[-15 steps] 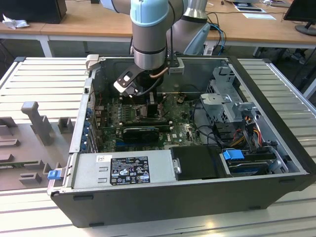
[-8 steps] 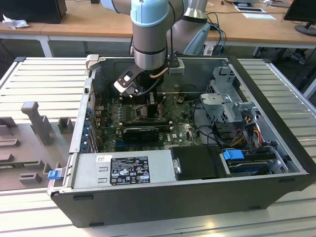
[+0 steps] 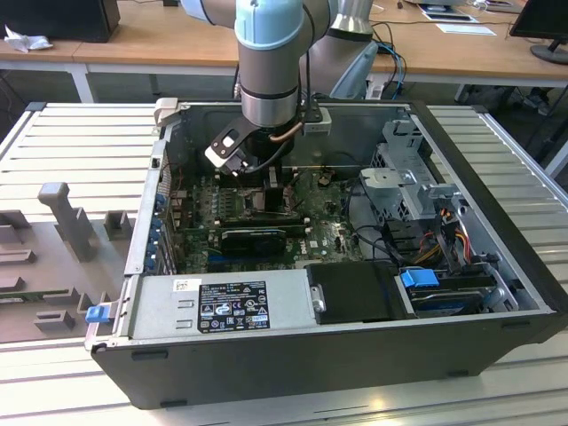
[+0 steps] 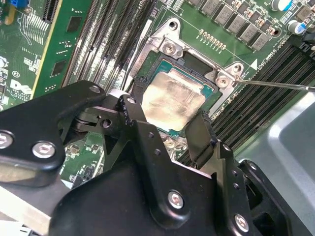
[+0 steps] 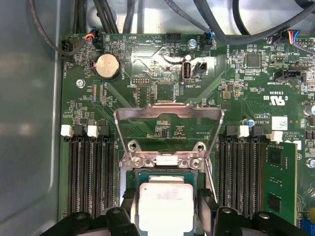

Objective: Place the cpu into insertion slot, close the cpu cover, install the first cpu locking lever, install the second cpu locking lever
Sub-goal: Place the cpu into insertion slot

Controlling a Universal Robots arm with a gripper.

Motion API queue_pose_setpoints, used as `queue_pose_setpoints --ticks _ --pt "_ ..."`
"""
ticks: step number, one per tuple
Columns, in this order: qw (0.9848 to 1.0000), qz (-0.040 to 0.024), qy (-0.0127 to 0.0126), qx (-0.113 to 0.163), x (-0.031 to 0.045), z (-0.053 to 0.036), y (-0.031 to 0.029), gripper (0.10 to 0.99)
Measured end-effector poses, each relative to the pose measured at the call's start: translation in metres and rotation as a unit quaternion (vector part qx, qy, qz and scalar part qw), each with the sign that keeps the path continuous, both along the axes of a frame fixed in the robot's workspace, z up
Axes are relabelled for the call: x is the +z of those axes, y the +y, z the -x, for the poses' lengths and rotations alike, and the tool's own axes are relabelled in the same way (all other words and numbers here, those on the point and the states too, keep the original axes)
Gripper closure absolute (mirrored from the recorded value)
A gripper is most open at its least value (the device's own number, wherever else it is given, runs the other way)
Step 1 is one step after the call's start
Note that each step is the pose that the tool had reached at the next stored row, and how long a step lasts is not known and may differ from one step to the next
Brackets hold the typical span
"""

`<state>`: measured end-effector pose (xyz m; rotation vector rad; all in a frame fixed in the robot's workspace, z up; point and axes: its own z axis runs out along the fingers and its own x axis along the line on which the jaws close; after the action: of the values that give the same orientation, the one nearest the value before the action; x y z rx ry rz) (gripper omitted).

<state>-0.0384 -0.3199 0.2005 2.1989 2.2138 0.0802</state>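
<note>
In both wrist views the gripper (image 5: 166, 195) straddles the cpu (image 5: 165, 211) at 2 opposite edges. Its black fingers (image 4: 135, 115) stand open at the chip's sides, within the open socket on the green motherboard (image 5: 162, 73). The cpu cover (image 5: 147, 109) stands hinged up beside it. In the exterior view the gripper is down inside the computer case (image 3: 497, 293), at upper centre. Lower in that frame, a printed black label (image 3: 232, 306) sits on the power supply (image 3: 177, 311).
</note>
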Motion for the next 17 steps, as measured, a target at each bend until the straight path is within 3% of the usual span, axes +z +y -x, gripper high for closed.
queue_pose_setpoints --ticks 7,15,17 --pt "1.0 0.0 0.0001 0.0 0.0103 0.0 0.0 0.478" --pt "1.0 0.0 0.0001 0.0 0.0185 0.0 0.0 0.98" --pt "1.0 0.0 0.0001 0.0 0.0196 0.0 0.0 0.98"
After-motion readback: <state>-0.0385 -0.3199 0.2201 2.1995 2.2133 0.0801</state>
